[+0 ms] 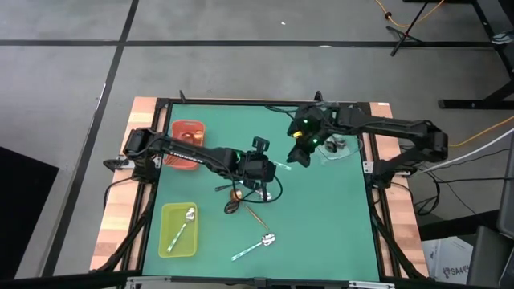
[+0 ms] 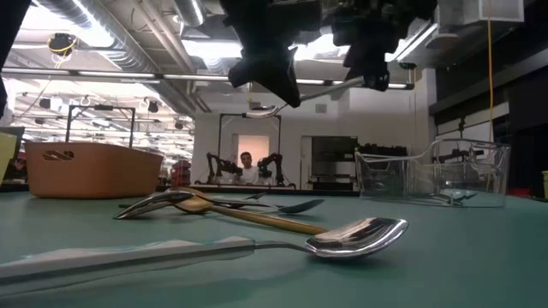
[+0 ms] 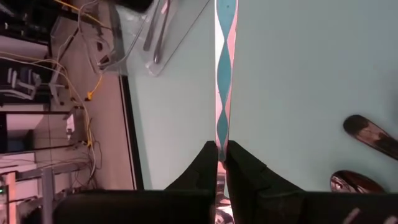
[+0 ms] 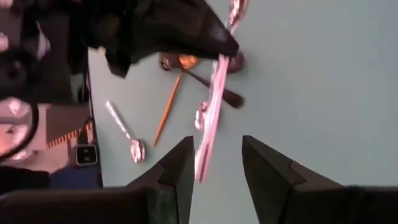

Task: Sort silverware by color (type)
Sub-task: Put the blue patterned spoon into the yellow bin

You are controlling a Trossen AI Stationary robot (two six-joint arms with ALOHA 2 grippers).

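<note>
Above mid-table — mint-handled spoon (image 3: 223, 93) between left gripper's (image 3: 219, 163) closed fingers.

Bright overhead ceiling strip lights (image 2: 214, 47), glare on near spoon (image 2: 355, 235), blurred wrist views.

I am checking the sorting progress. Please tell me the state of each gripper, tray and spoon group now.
left gripper: shut on mint-handled spoon, held above the table.
right gripper: open, close to that spoon's free end.
yellow-green tray: holds one mint-handled spoon.
red tray: contents cannot be told.
clear tray: holds silverware.
loose spoons: lying unsorted at mid-table.
</note>
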